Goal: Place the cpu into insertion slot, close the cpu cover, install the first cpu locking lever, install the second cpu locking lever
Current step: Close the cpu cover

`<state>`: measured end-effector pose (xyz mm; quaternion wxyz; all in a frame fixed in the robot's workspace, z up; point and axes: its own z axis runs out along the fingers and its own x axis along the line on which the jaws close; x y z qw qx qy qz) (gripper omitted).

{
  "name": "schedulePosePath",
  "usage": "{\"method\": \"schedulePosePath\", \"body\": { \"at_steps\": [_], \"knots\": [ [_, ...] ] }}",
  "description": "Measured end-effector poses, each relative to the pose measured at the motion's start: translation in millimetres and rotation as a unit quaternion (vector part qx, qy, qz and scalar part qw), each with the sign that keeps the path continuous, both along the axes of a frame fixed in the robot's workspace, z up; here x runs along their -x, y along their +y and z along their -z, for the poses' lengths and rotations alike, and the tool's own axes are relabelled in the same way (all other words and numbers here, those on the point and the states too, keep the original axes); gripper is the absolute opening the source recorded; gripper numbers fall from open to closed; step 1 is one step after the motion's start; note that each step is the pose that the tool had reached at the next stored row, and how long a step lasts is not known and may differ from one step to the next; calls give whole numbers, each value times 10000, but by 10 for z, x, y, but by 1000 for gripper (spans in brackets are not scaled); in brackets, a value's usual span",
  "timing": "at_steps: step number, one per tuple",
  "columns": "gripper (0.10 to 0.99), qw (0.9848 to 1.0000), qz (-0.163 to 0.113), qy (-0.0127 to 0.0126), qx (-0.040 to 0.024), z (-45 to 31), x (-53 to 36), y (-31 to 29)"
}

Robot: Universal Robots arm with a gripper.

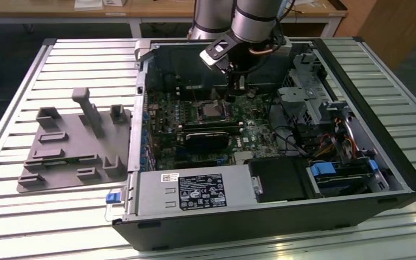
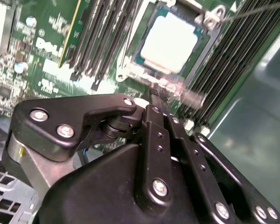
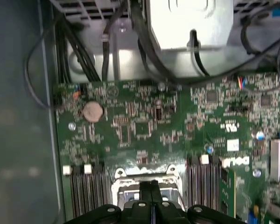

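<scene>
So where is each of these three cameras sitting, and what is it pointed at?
Exterior view: off the arm, above the open black computer case, looking down into it; the silver-grey robot arm and its black pincer show.
Second wrist view: on the arm behind the pincer, looking along it at the pale silver-topped square cpu.
First wrist view: on the arm, facing the green motherboard, the pincer's tip showing.
Shared: all three show the pincer and the motherboard.

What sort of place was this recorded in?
Likely a robotics lab or workshop: an opened desktop computer case lies on a slatted metal table, a grey moulded fixture beside it, wooden desks behind.
</scene>
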<state>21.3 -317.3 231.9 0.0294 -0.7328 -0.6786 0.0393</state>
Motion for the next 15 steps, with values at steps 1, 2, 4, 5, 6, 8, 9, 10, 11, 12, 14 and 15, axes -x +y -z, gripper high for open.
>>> {"method": "schedulePosePath", "body": {
  "at_steps": [1,2,4,5,6,8,9,10,11,12,14,15],
  "knots": [
    [102,10000,0,-4,0,0,24,0],
    [102,10000,0,-8,0,0,41,0],
    [102,10000,0,-14,0,0,64,0],
    [102,10000,-1,-18,0,0,71,1],
    [102,10000,0,-27,1,0,79,1],
    [102,10000,-2,-71,0,0,105,1],
    [102,9999,-4,-112,0,1,118,1],
    [102,9999,-6,-163,0,3,130,1],
    [102,9997,-7,-225,0,3,143,1],
    [102,9996,-8,-285,0,5,156,1],
    [102,9993,-12,-376,-2,10,183,1],
    [102,9991,-14,-423,0,11,194,1]
  ]
}}
